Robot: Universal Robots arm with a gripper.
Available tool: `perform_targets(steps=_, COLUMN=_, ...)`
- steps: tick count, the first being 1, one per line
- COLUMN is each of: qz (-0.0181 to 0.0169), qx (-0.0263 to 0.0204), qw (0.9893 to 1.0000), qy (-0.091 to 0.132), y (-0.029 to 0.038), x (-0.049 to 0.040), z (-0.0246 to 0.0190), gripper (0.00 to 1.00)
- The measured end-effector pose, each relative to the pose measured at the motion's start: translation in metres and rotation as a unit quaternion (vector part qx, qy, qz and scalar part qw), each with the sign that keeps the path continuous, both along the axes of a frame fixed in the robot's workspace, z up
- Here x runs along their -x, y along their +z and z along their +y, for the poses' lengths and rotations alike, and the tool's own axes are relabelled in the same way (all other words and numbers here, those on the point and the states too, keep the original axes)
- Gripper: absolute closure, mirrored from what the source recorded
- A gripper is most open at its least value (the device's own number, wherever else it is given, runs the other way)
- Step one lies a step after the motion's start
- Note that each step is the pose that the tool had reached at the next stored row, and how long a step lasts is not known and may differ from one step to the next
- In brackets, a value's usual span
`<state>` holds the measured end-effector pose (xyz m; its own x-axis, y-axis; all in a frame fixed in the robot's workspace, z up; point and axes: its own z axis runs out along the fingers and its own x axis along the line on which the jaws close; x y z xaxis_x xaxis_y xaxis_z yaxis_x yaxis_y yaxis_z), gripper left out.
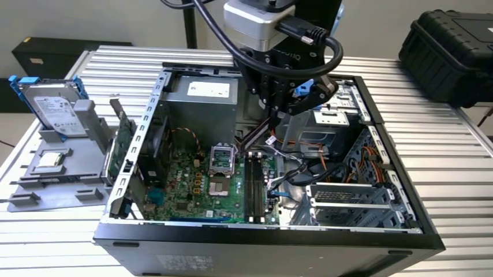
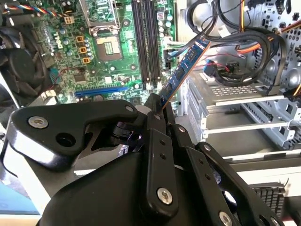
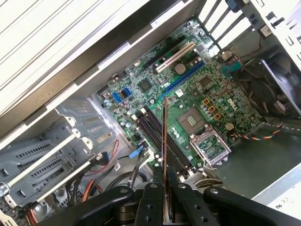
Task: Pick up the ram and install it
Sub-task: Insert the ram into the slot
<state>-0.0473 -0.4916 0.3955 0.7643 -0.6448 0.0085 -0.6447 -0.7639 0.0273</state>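
Ram (image 2: 185,70) is pinched by one short end in the pincer (image 2: 157,112), which is pressed onto its flat faces, so the rest of the stick pokes out past the fingertips and slants down into the open case (image 1: 262,245). My guess is it's gripped like that to leave the long contact edge free. In the first wrist view the stick is edge-on beyond the tips, over the black memory slots (image 3: 151,126) and roughly lined up with them, not seated as far as I can tell. Cables (image 2: 244,42) loop just off to one side of the pincer, so coming in from above probably steers clear of them.
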Motion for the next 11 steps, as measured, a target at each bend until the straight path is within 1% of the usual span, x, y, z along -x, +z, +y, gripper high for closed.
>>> perform_targets(steps=3, qz=0.0000, qx=0.0000, qw=1.0000, qy=0.005, y=0.0000, x=0.0000, z=0.0000, gripper=1.00)
perform_targets(steps=9, qz=0.0000, qx=0.0000, qw=1.0000, qy=0.006, y=0.0000, x=0.0000, z=0.0000, gripper=1.00)
perform_targets(steps=11, qz=0.0000, qx=0.0000, qw=0.9999, qy=0.012, y=0.0000, x=0.0000, z=0.0001, gripper=1.00)
